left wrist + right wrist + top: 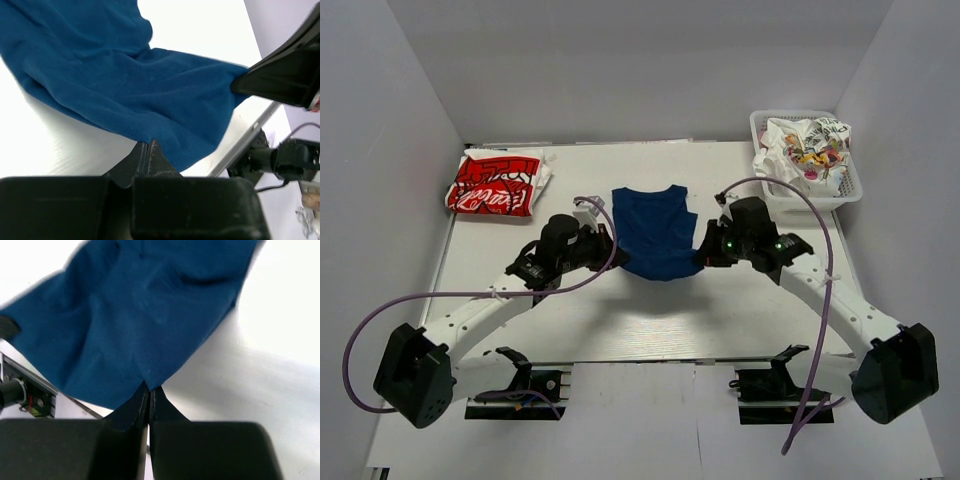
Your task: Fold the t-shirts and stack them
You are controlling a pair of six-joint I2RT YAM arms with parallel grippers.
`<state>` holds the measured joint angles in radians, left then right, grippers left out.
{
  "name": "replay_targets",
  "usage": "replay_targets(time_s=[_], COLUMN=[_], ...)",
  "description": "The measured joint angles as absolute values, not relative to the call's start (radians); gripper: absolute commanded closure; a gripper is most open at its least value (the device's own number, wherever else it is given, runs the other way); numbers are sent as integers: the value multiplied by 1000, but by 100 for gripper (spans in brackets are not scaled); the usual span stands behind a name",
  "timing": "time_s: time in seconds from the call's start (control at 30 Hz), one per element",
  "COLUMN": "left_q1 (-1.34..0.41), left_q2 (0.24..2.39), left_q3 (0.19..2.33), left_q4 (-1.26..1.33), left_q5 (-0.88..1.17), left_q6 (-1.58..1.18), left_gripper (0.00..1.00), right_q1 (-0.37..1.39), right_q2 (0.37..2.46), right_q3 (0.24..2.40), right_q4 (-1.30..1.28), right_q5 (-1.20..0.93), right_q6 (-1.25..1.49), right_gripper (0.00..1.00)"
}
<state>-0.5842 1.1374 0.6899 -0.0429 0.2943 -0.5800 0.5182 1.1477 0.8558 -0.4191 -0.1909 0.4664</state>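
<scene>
A navy blue t-shirt (pixel 654 230) lies spread at the table's middle, its near hem raised between both arms. My left gripper (pixel 608 243) is shut on the shirt's left near edge; in the left wrist view the blue cloth (pixel 130 90) runs from the pinched jaws of that gripper (pixel 148 145) across to the other gripper's fingers (pixel 280 80). My right gripper (pixel 704 252) is shut on the right near edge, the cloth (pixel 145 315) drawn into the closed tips of that gripper (pixel 149 388). A folded red-and-white t-shirt (pixel 496 185) rests at the back left.
A white lattice basket (pixel 840 185) at the back right holds crumpled white t-shirts (pixel 808 145) with colourful prints. Grey walls close in the table on three sides. Purple cables loop from both arms.
</scene>
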Motion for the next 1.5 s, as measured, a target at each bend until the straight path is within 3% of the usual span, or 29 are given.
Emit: replay_targets(time_s=[0.27,0.6,1.13,1.2,1.23,1.27,1.3,1.33,1.5], left_q1=[-571,-534,-406,-394,-387,-381,-375,-368,-334], left_q2=[1187,1459,1979,2044,2082,2125,2171,2222,2366], left_q3=[838,1105,1542,1577,1604,1641,1691,1757,1977], left_q4=[-106,-165,-176,-160,-159,-158,-169,-191,-256], left_q5=[109,-96,-111,-105,-102,-101,-101,-97,-76], left_q6=[-601,-604,-615,-623,-628,-630,-628,-629,-624], left_gripper=[100,100,100,100,94,73,15,2,0], right_q1=[487,385,227,214,208,202,198,193,175], right_q2=[1305,1533,2088,2177,2222,2267,2310,2365,2497], right_q3=[1079,1269,1710,1788,1824,1856,1898,1960,2123], right_q4=[-450,-440,-387,-376,-363,-348,-348,-352,-371], right_q5=[-186,-260,-528,-539,-544,-551,-557,-562,-561], right_q6=[432,408,424,427,431,438,439,442,426], right_gripper=[100,100,100,89,75,68,50,10,10])
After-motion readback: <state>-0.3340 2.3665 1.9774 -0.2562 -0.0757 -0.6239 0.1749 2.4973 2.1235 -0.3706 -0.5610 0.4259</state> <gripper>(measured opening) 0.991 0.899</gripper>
